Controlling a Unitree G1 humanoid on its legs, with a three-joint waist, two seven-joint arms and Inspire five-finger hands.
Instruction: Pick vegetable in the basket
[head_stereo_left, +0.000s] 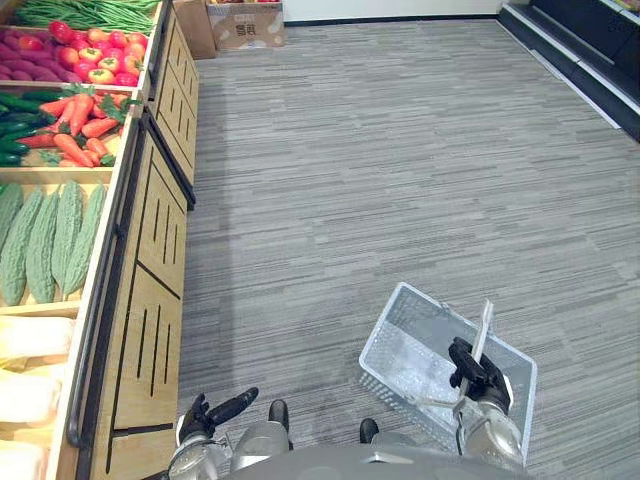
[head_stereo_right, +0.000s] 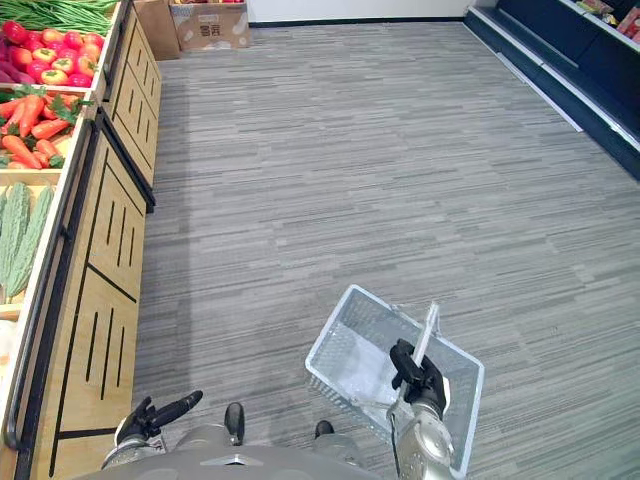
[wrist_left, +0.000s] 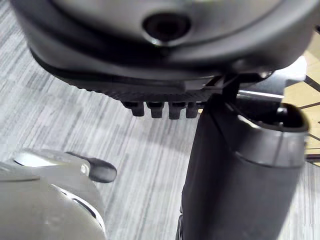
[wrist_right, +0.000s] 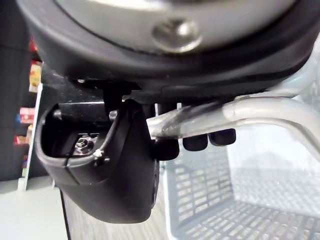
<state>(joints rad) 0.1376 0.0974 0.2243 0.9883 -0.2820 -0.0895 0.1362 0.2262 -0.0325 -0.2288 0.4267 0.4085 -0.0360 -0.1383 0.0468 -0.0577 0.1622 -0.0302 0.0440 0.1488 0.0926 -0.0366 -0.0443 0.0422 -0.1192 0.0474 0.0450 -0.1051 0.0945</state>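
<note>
A white mesh basket (head_stereo_left: 400, 340) hangs low at my right side over the floor, and it holds nothing. My right hand (head_stereo_left: 478, 372) is shut on the basket's pale handle (wrist_right: 270, 112), with its fingers curled over the bar. My left hand (head_stereo_left: 205, 418) hangs open and holds nothing, low beside the wooden produce stand (head_stereo_left: 150, 250). On the stand lie orange carrots (head_stereo_left: 78, 125), bumpy green bitter gourds (head_stereo_left: 50, 240), red tomatoes (head_stereo_left: 100, 55), green beans (head_stereo_left: 90, 12) and dark cucumbers (head_stereo_left: 15, 125). Pale white vegetables (head_stereo_left: 25, 345) lie nearest to me.
The stand runs along the left, with a dark rail on its front edge. A cardboard box (head_stereo_left: 245, 25) sits at its far end. Dark shelving (head_stereo_left: 590, 50) lines the far right. Grey striped floor (head_stereo_left: 400, 180) stretches ahead.
</note>
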